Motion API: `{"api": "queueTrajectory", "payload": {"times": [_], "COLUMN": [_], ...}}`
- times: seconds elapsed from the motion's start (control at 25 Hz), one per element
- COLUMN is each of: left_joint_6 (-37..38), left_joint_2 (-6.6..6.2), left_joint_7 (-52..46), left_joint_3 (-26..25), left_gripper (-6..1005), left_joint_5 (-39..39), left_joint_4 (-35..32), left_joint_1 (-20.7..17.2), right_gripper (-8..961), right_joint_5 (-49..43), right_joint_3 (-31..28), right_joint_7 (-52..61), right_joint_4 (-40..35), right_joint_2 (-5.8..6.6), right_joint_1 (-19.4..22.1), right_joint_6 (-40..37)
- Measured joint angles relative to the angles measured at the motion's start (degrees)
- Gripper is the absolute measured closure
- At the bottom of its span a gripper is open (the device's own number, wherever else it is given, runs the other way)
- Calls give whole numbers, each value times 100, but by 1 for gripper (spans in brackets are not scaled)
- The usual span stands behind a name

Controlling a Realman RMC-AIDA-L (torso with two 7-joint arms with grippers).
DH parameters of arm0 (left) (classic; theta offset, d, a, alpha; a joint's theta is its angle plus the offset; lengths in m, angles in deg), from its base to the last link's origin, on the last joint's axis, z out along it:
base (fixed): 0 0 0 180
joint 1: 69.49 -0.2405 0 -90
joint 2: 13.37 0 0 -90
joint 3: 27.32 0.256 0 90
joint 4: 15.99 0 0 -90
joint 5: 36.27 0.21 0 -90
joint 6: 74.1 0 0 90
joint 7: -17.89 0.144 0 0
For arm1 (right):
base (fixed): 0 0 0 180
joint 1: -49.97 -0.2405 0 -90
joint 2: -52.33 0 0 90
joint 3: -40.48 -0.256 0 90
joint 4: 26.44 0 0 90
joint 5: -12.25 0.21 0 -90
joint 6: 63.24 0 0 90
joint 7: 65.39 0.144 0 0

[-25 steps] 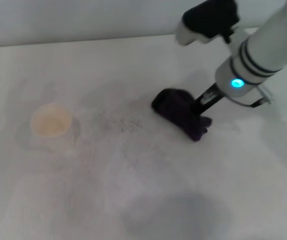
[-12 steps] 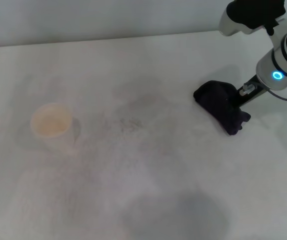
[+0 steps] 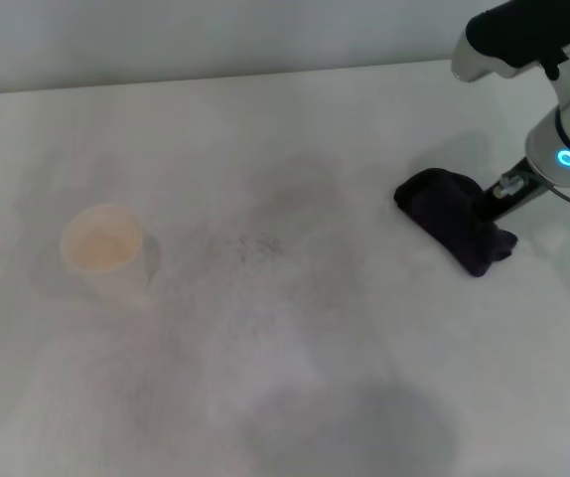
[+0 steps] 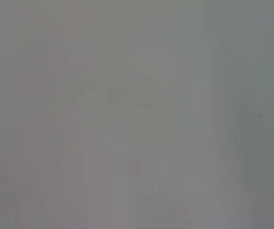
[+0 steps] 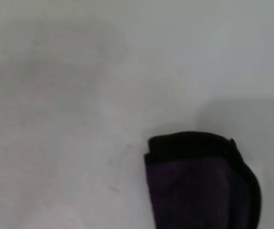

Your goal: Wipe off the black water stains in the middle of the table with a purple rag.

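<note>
While the right gripper's fingers [image 3: 489,204] pin the crumpled dark purple cloth rag [image 3: 454,229] to the wide white counter [image 3: 295,378], grip state indiscernible, faint central smudges lie well apart; risk: cloth slipping free mid-sweep.

the right gripper's [image 3: 486,207] fingertips are buried in the purple rag [image 3: 456,229]; left wrist view shows only blur
</note>
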Motion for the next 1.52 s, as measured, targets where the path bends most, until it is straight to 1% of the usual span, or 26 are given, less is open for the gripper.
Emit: {"api": "queueTrajectory", "payload": {"times": [0.04,0.28,0.4,0.48,0.56,0.68,0.88,1.04,1.24,1.32,1.52], "left_joint_6": [0,0,0,0,0,5,6,33,131,136,153], "left_joint_2": [0,5,7,8,9,15,18,18,32,33,36], "left_joint_7": [0,0,0,0,0,0,0,0,0,0,0], "left_joint_3": [-5,-12,-17,-20,-21,-22,-22,-22,-22,-22,-22], "left_gripper": [137,137,137,138,138,138,138,137,137,137,138], "left_joint_5": [0,0,-1,-2,-8,-22,-34,-41,-45,-45,-46], "left_joint_4": [0,0,0,0,0,0,16,24,9,10,12], "left_joint_1": [0,1,0,0,0,-1,-4,0,-1,-3,27], "right_gripper": [857,750,631,552,552,552,552,552,552,552,552], "right_joint_5": [-68,-110,-76,24,320,970,1773,2303,3233,3616,4518], "right_joint_3": [-6,-21,-29,-76,-251,-757,-1783,-2298,-2646,-2866,-3684], "right_joint_7": [1,-6,-41,-134,-346,-843,-1840,-2557,-3590,-4098,-5551], "right_joint_4": [-23,43,101,267,561,892,848,650,320,32,-982], "right_joint_2": [-7,-12,-12,-14,-16,0,2,0,19,20,21], "right_joint_1": [11,157,187,250,383,589,863,1065,1338,1383,1388], "right_joint_6": [-11,-124,-114,-104,-87,-86,-243,-562,-1143,-1282,-1431]}}
